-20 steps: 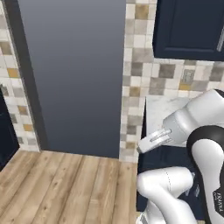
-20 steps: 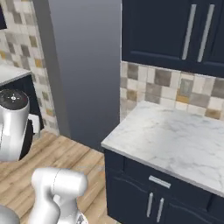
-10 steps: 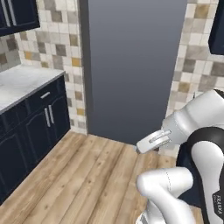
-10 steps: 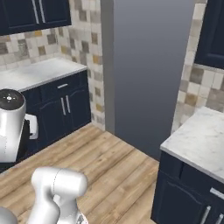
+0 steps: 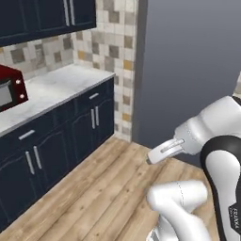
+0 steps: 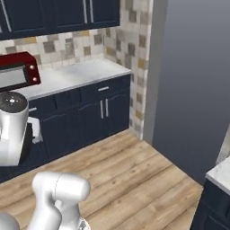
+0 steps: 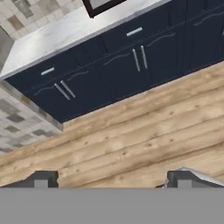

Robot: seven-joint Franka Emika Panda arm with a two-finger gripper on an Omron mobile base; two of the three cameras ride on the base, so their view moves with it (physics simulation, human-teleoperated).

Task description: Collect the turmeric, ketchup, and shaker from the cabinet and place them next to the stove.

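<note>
The fingers [image 7: 41, 178] stand spread wide in the hand view, one tip at each lower corner, with nothing between them; beyond them lie the wooden floor [image 7: 131, 135], the navy base cabinets [image 7: 109, 70] and a pale worktop [image 7: 65, 35].

Left base view: compared with the earlier pictures, the whole scene has swung sideways, so the base has turned; the things themselves have not moved. A navy wall cabinet [image 5: 42, 19] with silver bar handles now hangs at upper left, closed, above the marble worktop [image 5: 56, 89] and a red microwave [image 5: 9, 92]. The grey tall panel [image 5: 188, 70] fills the right.

Right base view: the same wall cabinet [image 6: 58, 13], worktop [image 6: 76, 74] and microwave [image 6: 18, 72] have come into view.

Judgement: the robot is in transit. The turmeric, ketchup and shaker are presumably behind closed doors; the stove cannot be located here.
</note>
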